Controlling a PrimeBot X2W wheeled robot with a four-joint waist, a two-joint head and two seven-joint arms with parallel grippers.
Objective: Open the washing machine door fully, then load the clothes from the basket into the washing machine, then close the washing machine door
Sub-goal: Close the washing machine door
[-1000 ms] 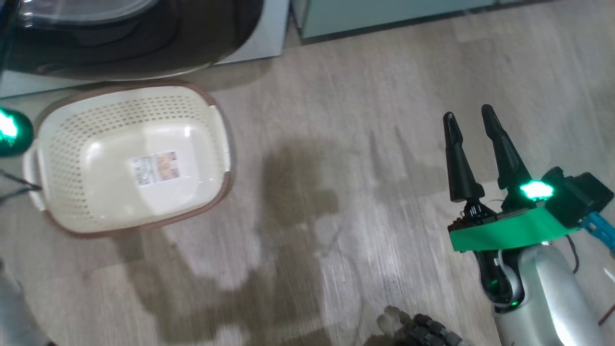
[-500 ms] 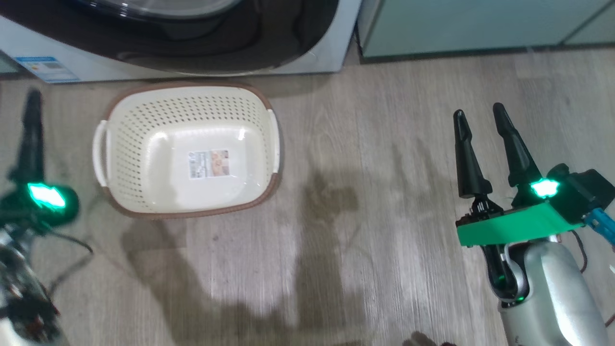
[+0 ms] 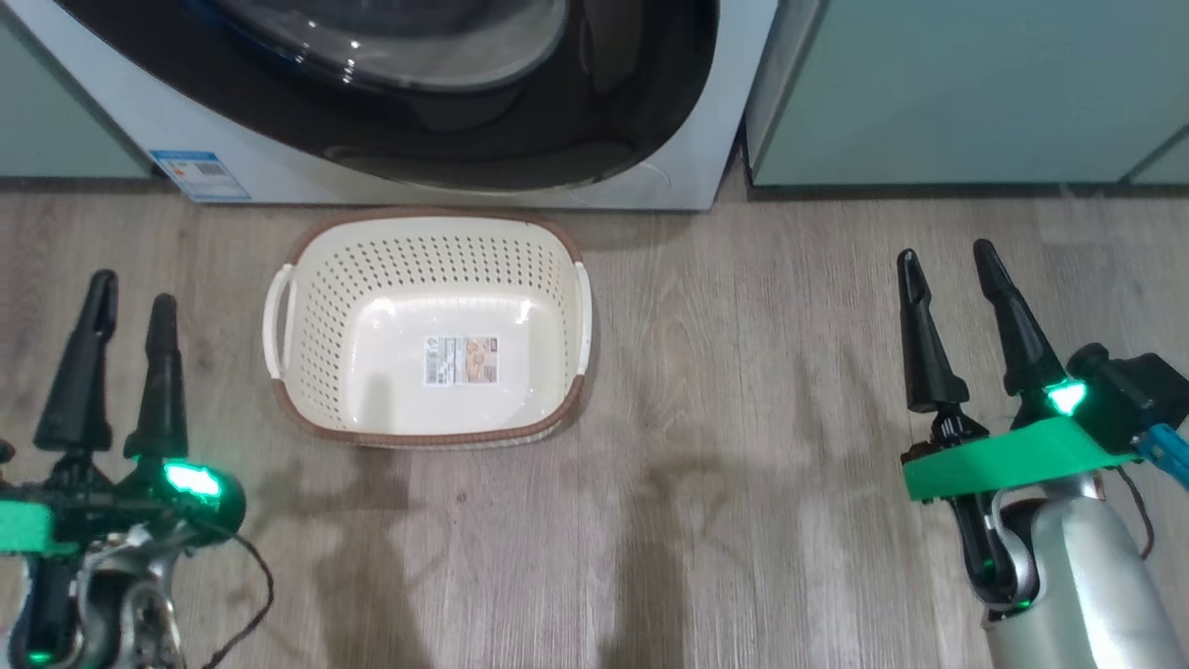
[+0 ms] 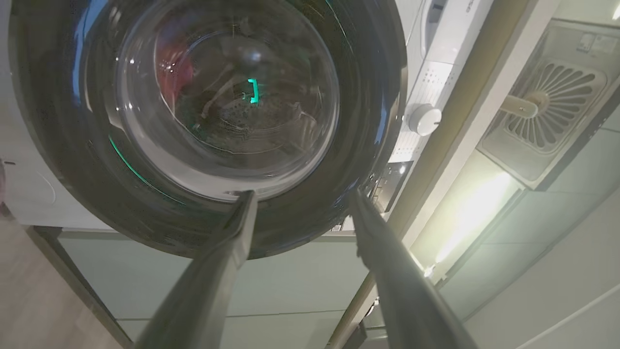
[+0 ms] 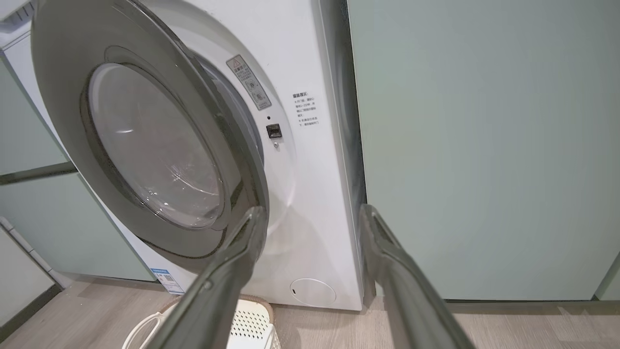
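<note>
the basket (image 3: 320, 316) sits on the wooden floor (image 3: 743, 418) right in front of the washing machine (image 3: 729, 111), with nothing in it but the label sticker (image 3: 462, 360) on its bottom. the washing machine door (image 3: 557, 121) is swung out from the white front, and in the head view its black rim ends just short of the far edge of the basket. from the left wrist view a blur of red, most likely the clothes (image 4: 174, 63), shows behind the door glass, though it's too smeared to be sure. the left end effector (image 3: 135, 288) hovers over the floor to the basket's left, fingers spread and holding nothing. the right end effector (image 3: 944, 251) hangs well off to the basket's right, also spread and empty. pale green cabinets (image 3: 929, 93) stand on both sides of the machine.
</note>
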